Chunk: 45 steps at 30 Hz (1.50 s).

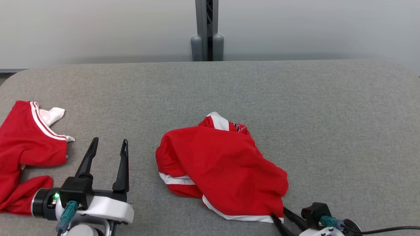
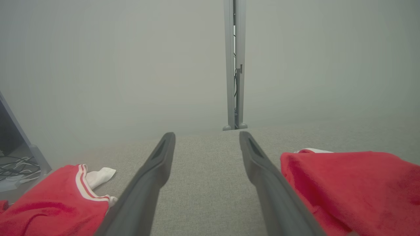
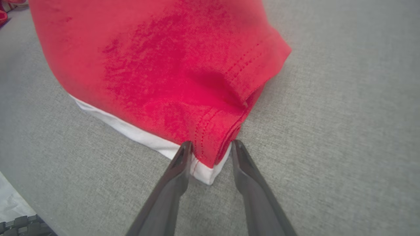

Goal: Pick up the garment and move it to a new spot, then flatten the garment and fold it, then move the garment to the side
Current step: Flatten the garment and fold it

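We record the garment as red with white trim bands. At left, the second garment is red with red-and-white striped trim. The table surface is grey.

right pincer | tips either side of garment corner, white hem | grey table

This looks like a robotics lab or test room, not a home. A wide table covered in plain grey cloth stands against a bare pale wall. On the far side a grey metal post with wiring inside runs up the wall. Loose cables lie low off the table's left end. At the near edge the left claw sits on a white arm with a green light.
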### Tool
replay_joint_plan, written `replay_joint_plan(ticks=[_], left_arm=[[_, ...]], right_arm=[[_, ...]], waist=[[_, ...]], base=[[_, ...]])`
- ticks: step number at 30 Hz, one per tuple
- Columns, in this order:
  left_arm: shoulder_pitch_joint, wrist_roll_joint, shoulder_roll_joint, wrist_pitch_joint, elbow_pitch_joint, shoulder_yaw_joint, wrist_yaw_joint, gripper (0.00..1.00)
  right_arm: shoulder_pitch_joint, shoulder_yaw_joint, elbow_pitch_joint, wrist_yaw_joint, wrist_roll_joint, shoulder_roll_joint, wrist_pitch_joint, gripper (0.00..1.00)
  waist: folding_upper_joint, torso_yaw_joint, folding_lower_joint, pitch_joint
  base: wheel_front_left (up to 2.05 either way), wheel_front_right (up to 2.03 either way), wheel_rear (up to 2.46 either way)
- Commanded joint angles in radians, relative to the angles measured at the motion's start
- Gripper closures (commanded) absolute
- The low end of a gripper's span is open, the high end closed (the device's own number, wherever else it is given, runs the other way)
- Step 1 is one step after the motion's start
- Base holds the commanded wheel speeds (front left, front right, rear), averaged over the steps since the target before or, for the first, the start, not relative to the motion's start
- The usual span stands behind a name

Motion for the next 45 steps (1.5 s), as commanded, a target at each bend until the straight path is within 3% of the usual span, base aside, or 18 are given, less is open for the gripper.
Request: replay_joint_plan(ticks=[1,6,11,18,23,31,45], left_arm=[[-0.012,-0.003,0.006,-0.005,0.002,0.003,-0.005,0.00],[-0.016,-0.005,0.007,-0.007,0.005,0.013,-0.001,0.00],[-0.009,-0.005,0.012,-0.007,0.003,0.025,0.006,0.00],[-0.025,0.000,0.014,-0.007,0.011,0.024,0.001,0.00],[-0.031,-0.001,0.004,-0.007,0.018,0.012,-0.008,0.00],[-0.062,0.011,-0.015,-0.007,0.029,-0.018,-0.024,0.00],[-0.135,0.030,-0.046,-0.007,0.049,-0.049,-0.047,0.00]], right_arm=[[-0.017,0.010,0.010,0.002,0.014,-0.001,-0.002,1.00],[-0.041,0.029,-0.028,0.002,0.059,-0.014,-0.005,1.00],[-0.040,0.028,-0.155,0.002,0.117,-0.056,0.090,1.00],[-0.033,-0.035,-0.345,0.002,0.219,-0.084,0.242,1.00],[-0.062,-0.117,-0.388,0.001,0.300,-0.065,0.293,1.00],[-0.166,-0.233,-0.267,0.001,0.379,-0.031,0.288,1.00],[-0.385,-0.270,0.064,0.001,0.482,-0.007,0.263,1.00]], waist=[[0.0000,0.000,0.0000,0.001],[0.0000,-0.006,0.0000,0.005],[0.0000,-0.024,0.0000,0.008],[0.0000,-0.032,0.0000,0.014],[0.0000,-0.021,0.0000,0.019],[0.0000,0.014,0.0000,0.060],[0.0000,0.064,0.0000,0.154]], base=[[0.00,0.00,0.00],[0.00,0.00,0.00],[0.00,0.00,0.00],[0.00,0.00,0.00],[0.00,0.00,0.00],[0.00,0.00,0.00],[0.00,0.00,0.00]])
